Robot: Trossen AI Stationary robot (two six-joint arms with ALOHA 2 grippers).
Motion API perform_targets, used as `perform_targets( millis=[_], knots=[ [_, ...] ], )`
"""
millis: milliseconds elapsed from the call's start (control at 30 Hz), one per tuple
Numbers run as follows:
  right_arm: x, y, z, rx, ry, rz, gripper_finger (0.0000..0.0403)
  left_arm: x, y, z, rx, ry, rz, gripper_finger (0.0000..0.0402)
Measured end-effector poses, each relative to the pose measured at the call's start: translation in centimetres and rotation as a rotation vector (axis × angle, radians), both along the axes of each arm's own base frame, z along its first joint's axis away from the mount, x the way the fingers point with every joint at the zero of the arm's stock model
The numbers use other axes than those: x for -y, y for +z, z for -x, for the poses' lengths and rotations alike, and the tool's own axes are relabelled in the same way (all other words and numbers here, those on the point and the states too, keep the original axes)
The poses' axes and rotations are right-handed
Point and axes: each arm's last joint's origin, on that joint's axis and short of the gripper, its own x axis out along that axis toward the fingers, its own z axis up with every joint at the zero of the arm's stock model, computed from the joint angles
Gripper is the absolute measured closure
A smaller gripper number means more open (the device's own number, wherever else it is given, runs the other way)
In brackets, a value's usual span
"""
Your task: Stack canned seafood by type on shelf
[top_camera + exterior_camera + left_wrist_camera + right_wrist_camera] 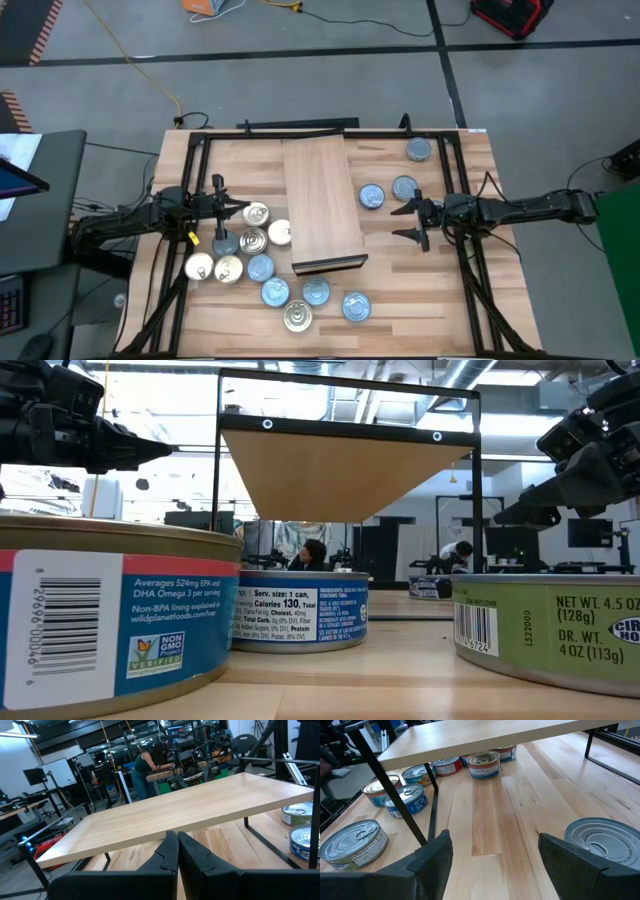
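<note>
The shelf [322, 200] was pale plain wood with a dark front edge, the table [440, 290] striped wood, and the tins [262, 268] blue-topped or silver-gold.

Bright, even overhead light on my feeds.
Ceiling lamps glare in the low view; the nearest tin [110, 615] looks soft, shadows faint.

Striped wood tabletop [420, 290], orange object [208, 8] and red case [512, 14] on grey floor [300, 80], person [147, 765] bent over bench
</note>
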Motion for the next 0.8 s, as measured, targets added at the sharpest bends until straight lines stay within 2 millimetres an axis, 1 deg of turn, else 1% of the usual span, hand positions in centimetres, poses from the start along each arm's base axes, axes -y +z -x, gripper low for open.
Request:
perform_targets(
  millis=[300, 367, 500, 567, 667, 800],
  knots=[
    [0.0, 0.01, 0.0, 0.001, 0.0, 0.0, 0.0085, 0.0, 0.0, 0.0, 0.001, 0.0, 0.005, 0.0401],
    [0.0, 0.01, 0.0, 0.0, 0.0, 0.0, 0.0085, 0.01, 0.01, 0.0, 0.011, -0.008, 0.071, 0.0401],
    [0.0, 0.01, 0.0, 0.0, 0.0, 0.0, 0.0085, 0.02, 0.01, -0.01, 0.049, -0.023, 0.338, 0.0401],
    [0.0, 0.0, 0.0, 0.0, 0.0, 0.0, 0.0085, -0.01, 0.0, 0.0, 0.062, -0.013, 0.418, 0.0401],
    [0.0, 0.0, 0.0, 0.0, 0.0, 0.0, 0.0085, -0.03, -0.02, 0.0, 0.07, -0.01, 0.479, 0.0401],
    [0.0, 0.04, -0.01, 0.004, 0.0, 0.0, 0.0085, -0.03, -0.02, 0.0, 0.072, -0.01, 0.495, 0.0401]
  ],
)
